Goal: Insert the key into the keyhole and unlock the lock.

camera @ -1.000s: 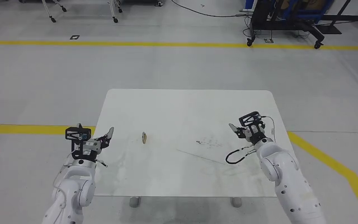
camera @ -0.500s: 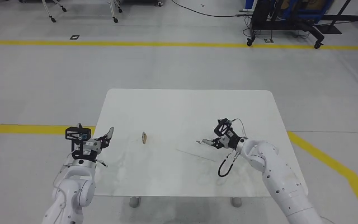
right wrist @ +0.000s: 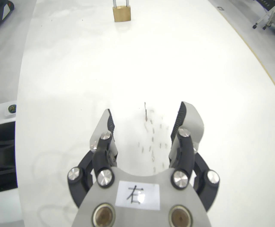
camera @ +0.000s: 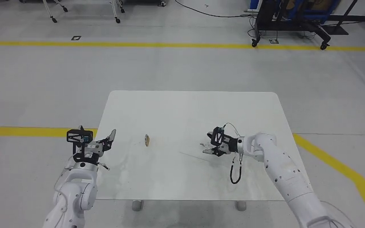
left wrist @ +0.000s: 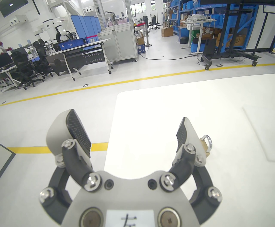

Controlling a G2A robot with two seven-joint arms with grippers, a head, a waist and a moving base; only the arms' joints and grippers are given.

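From the top view I have the left hand point(camera: 98, 141) parked at the near left edge of the bench point(camera: 188, 108), its fingers spread wide with nothing between them. The padlock point(camera: 147, 139) stands on the bench off that hand's inner side, between the two hands and nearer the left one. The right hand point(camera: 209, 148) sits low over the middle of the bench, fingertips aimed toward the padlock and well apart from it. Through the left wrist view the left hand point(left wrist: 126, 116) is fully open and bare. One finger hangs over the floor point(left wrist: 43, 120) past the bench point(left wrist: 161, 111) edge and the other over the bench top. The padlock point(left wrist: 206, 144) peeks out from behind the outer side of that second finger, brass body and silver shackle partly hidden. I cannot tell from here whether it touches the finger. Through the right wrist view the right hand point(right wrist: 145, 108) is open, holding nothing. The key point(right wrist: 145, 111) shows as a thin sliver of metal on the bench point(right wrist: 64, 64), just ahead of the gap between the fingertips. Grey marks point(right wrist: 153, 141) on the bench run back from it between the fingers. The padlock point(right wrist: 122, 14) stands far ahead of the fingertips, its brass body down on the bench and its shackle pointing up.
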